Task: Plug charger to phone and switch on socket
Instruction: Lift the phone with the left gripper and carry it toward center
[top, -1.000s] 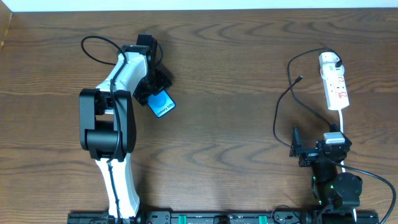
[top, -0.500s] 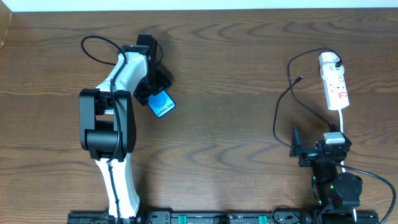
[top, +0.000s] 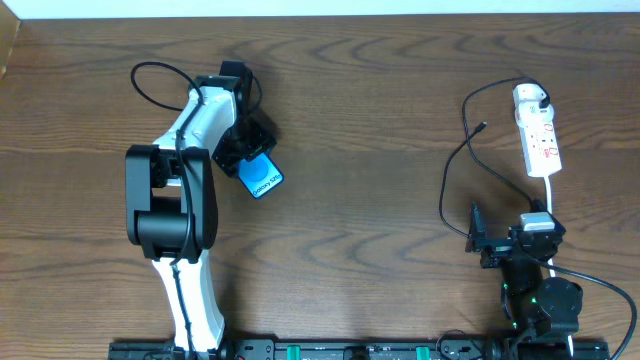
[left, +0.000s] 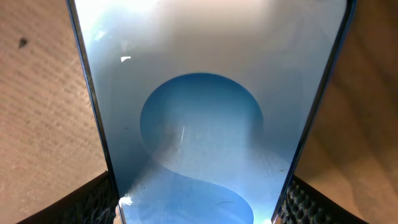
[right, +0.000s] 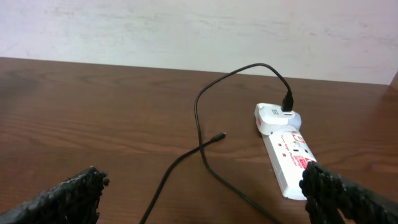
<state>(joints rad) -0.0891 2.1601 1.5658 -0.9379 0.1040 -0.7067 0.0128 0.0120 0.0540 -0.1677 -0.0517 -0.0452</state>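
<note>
Our left gripper (left: 200, 208) is clamping the phone (left: 205, 124) by its long edges between both pads, holding it well apart from the socket (top: 537, 135), far out on that strip's left. Our right gripper (right: 205, 199) is hanging wide open and empty near the socket's near end. The charger (right: 198, 121) is sitting with its white adapter (right: 273, 117) on the socket's far end and its plug tip (right: 219, 135) lying loose on the table (top: 380, 100) left of the socket.

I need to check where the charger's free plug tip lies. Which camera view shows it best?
The right wrist view: the plug tip shows clearly, left of the socket. Overhead shows it only as a tiny end. The left wrist view shows the phone, not the tip.
</note>
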